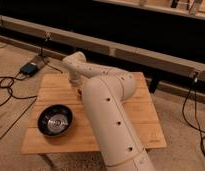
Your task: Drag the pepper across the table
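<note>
Bowl: dark, round, glossy inside, near the front-left corner of the table, a matte top of light planks. Arm: white, smooth, tubular, crossing mid-table. Gripper: clenched, tips down near the far-left edge. Pepper: unseen, probably hidden beneath it. Step judged: moving left. Next: open the gripper.

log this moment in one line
pincer: shut, down at table far-left | pepper: not in view | bowl: table front-left, apart from pincer
</note>
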You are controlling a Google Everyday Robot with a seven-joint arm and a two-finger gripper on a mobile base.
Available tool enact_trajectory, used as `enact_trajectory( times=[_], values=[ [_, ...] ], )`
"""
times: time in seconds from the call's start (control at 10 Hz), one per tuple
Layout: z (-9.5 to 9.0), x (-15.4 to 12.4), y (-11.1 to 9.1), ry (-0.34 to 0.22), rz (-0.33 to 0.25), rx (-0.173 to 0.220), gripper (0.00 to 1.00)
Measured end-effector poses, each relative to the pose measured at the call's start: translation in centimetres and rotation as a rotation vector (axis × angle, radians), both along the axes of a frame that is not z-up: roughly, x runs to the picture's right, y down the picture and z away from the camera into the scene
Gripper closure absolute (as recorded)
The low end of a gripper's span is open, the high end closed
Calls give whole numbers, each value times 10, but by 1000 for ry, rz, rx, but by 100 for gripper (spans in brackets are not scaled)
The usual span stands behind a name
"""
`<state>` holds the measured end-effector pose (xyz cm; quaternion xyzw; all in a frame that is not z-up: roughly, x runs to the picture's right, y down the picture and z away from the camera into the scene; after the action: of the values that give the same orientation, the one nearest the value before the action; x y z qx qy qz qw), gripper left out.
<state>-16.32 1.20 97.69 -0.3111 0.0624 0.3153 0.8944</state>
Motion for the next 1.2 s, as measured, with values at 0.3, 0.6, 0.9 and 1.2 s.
enact_trajectory(
  times=[0.3,0.6,0.9,1.2],
  values=[
    [5,-28,-6,-44,-31,7,100],
    [9,-51,-8,-81,-60,7,100],
    [11,-71,-12,-114,-83,8,100],
    [11,-89,-17,-140,-97,12,100]
  ],
)
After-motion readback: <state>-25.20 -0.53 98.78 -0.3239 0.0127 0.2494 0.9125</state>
